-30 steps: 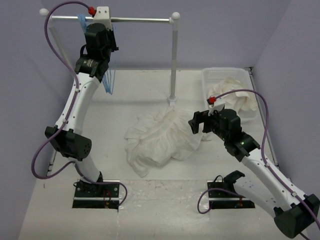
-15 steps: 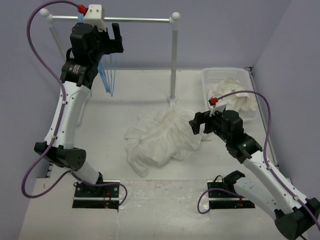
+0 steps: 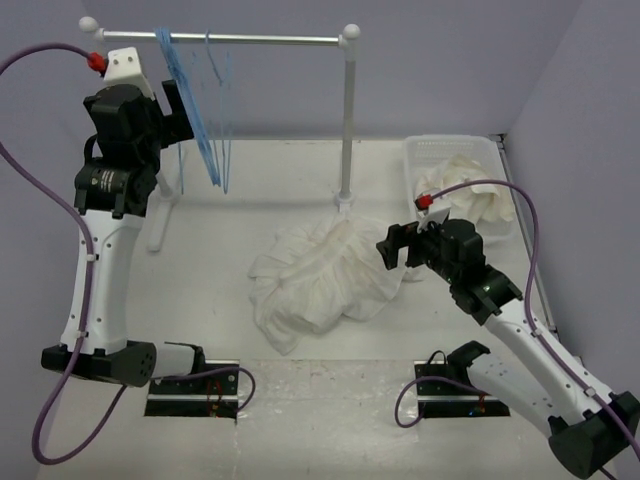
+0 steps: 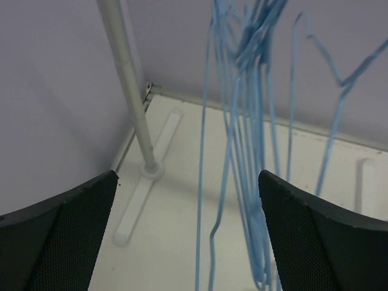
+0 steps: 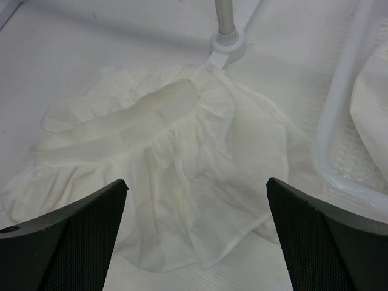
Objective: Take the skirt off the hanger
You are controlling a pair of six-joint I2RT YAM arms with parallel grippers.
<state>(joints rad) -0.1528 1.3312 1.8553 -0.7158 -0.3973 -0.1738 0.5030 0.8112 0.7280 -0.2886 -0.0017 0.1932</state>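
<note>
Top view: my left hand has backed off to the upper left and let go, leaving the hangers bare on the rail. The skirt lies heaped mid-frame on the worktop, so I judge the task done.

Left wrist: fingers spread, nothing held, hangers ahead.

Right wrist: right hand released, hovering over the skirt.

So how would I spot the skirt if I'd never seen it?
Find the tall metal rack at the back. The skirt lies crumpled on the table by its right post. It's the big frilly white heap in the open, not the creamier cloth in the basket.
</note>
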